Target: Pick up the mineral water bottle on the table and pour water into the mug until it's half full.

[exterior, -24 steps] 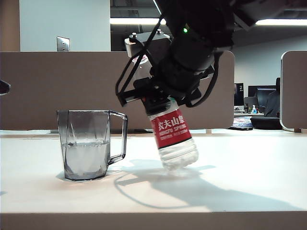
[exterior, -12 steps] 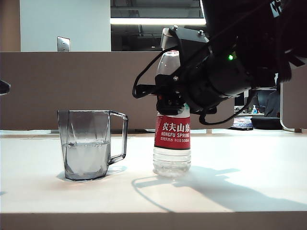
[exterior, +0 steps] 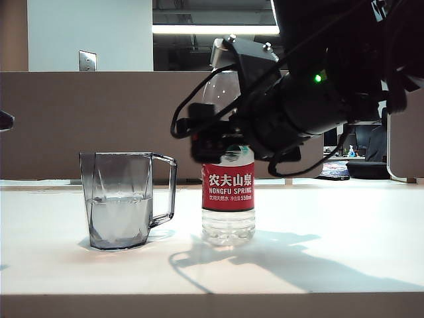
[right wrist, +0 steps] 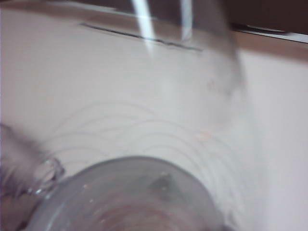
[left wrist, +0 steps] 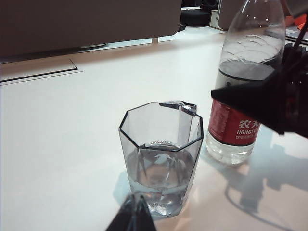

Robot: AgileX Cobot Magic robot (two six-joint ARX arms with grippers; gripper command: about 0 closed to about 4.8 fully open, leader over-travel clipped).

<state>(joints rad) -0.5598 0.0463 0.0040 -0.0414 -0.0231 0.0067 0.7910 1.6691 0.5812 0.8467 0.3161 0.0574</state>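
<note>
On the table (exterior: 344, 258), mineral water bottle (exterior: 228, 199) upright beside half-filled mug (exterior: 120, 209); right gripper (exterior: 215, 140) around bottle, grip indeterminate; left gripper (left wrist: 136, 217) closed near mug

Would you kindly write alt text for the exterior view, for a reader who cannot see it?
A mineral water bottle stands upright on a white table, with the right gripper around its upper body just above the red label. Left of it, apart, a smoky-grey mug holds water roughly to half height, its handle toward the bottle.

Right gripper (exterior: 222, 142) level, mid-scene (jaw state unclear); left gripper (left wrist: 136, 215) low, closed.
</note>
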